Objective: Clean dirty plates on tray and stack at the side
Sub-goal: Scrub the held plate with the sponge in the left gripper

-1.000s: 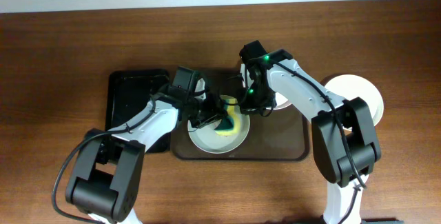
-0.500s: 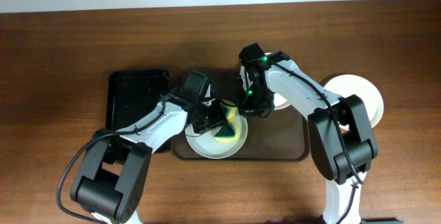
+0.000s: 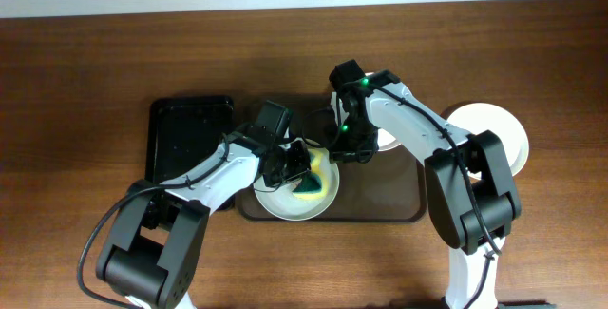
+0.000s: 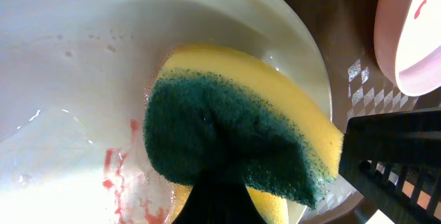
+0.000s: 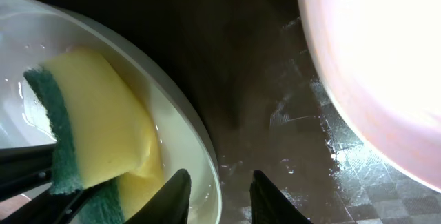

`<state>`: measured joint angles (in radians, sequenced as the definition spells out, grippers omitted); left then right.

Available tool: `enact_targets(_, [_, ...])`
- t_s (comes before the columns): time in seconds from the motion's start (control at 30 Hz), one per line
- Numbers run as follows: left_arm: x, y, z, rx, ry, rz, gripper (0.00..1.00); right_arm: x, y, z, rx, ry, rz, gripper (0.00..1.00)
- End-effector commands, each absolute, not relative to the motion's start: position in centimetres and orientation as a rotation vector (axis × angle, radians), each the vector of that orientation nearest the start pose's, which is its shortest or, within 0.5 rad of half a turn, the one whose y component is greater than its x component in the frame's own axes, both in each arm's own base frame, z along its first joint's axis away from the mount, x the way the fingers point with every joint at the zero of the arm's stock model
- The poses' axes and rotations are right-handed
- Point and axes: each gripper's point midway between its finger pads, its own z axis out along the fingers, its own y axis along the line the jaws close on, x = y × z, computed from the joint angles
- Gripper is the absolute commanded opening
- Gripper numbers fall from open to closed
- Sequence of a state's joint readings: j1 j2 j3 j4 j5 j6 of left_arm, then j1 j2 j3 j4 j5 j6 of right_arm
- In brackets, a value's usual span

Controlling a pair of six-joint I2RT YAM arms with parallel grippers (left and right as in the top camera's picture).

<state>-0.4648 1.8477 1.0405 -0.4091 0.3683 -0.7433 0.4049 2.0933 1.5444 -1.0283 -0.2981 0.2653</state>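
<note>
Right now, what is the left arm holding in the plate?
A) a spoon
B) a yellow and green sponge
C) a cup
B: the left gripper is shut on the sponge and presses it into the plate, which has red smears.

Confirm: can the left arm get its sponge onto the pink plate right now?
Probably not: the right end effector, astride the rim of the white plate, sits between the sponge and the pink plate.
</note>
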Motion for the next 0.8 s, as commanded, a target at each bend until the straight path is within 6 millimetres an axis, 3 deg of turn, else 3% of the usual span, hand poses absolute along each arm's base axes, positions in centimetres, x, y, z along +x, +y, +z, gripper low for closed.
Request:
enact_targets(0.0, [29.7, -18.7, -3.1, -0.428, 3.04, -0.445, 0.0, 33.6, 20.3, 2.9, -0.226, 3.208, 0.459, 0.31])
enact_targets(0.23, [29.7, -18.6, -3.1, -0.428, 3.039, -0.442, 0.0, 32.0, 20.1, 0.8, -0.22, 3.244, 0.493, 0.29])
enact_targets(0.4, [29.5, -18.5, -3.2, -0.43, 3.046, -0.435, 0.0, 31.1, 20.1, -0.5, -0.217, 3.253, 0.527, 0.1])
enact_targets(0.53, [29.2, -16.9, -3.6, -0.45, 3.052, -0.298, 0.0, 31.2, 20.1, -0.5, -0.216, 3.249, 0.527, 0.04])
enact_targets(0.77, [30.2, -14.1, -3.6, -0.514, 3.042, -0.276, 0.0, 31.2, 20.1, -0.5, -0.216, 3.25, 0.527, 0.04])
